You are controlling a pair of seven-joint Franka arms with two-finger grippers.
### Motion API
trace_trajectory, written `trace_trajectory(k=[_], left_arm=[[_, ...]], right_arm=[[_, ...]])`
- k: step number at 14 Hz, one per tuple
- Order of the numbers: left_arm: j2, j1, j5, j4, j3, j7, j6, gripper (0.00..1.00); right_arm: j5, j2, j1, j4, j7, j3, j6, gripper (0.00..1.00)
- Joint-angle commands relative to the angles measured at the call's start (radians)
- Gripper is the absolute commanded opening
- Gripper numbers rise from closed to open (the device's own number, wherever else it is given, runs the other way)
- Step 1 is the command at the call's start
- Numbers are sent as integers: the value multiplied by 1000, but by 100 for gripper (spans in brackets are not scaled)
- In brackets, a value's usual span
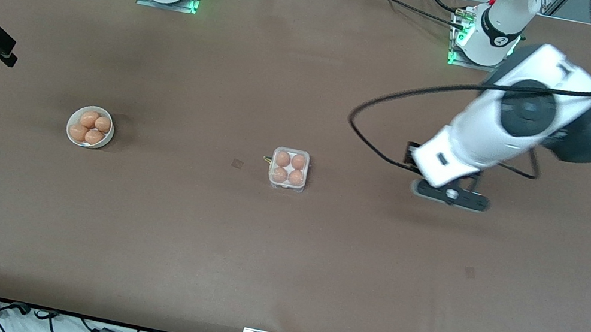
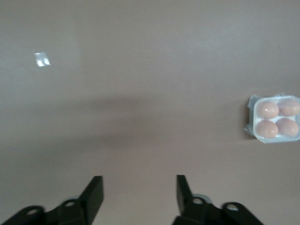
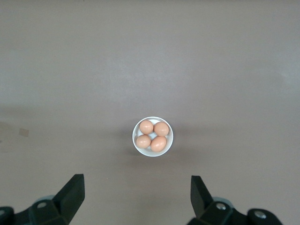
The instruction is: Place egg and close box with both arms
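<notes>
Near mid-table sits the box (image 1: pixel 289 169), all four cells filled with eggs (image 1: pixel 283 159); its clear lid looks down, though the front view cannot confirm that it is latched. If it only rests on the eggs, it could spring back up, and a push from one arm alone would likely slide the light carton across the smooth table (image 1: pixel 279 260) rather than snap it shut. Pressing too hard over the eggs could crack one.

Toward the right arm's end, about level with the box, a white bowl (image 1: pixel 90 127) holds four more eggs. The right gripper (image 3: pixel 136 190) hangs high over that bowl, fingers wide apart and empty; this arm waits.

Toward the left arm's end, the left gripper (image 2: pixel 139 190) hovers over bare table, well apart from the box, fingers spread with nothing between them. A swing back toward the box could clip it.

No brand, label or legible writing shows anywhere.
</notes>
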Motion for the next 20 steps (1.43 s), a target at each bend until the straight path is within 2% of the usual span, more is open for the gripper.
trace_trajectory(k=[1,2,4,6,8,11,13,16,18,20], left_arm=[[-57,144,4,7,-81,98,-71,100],[-126,146,-42,25,-63,183,-79,100],[-166,127,-117,36,47,276,-113,100],[-229,55,-214,35,205,382,-127,100],[-289,-45,-254,25,384,469,-147,100],[-349,-217,-340,1,668,474,-147,100],[-389,-338,-345,-51,819,479,-144,100],[-474,-442,-339,-162,927,471,-104,100],[-545,-493,-339,-235,933,463,-91,100],[-564,-496,-336,-255,933,463,-58,100]], right_arm=[[-1,-7,-8,9,-8,7,-20,100],[-1,-7,-8,9,-8,7,-22,100],[-1,-6,-8,9,-8,7,-20,100],[-1,-6,-7,9,-6,9,-17,100],[1,-4,-5,9,-6,9,-19,100],[1,-3,-4,9,-6,10,-20,100],[1,-1,-2,9,-5,10,-20,100],[1,-4,-4,6,-8,10,-26,100],[1,-4,-5,5,-8,9,-36,100],[1,-1,-5,5,-8,10,-34,100]])
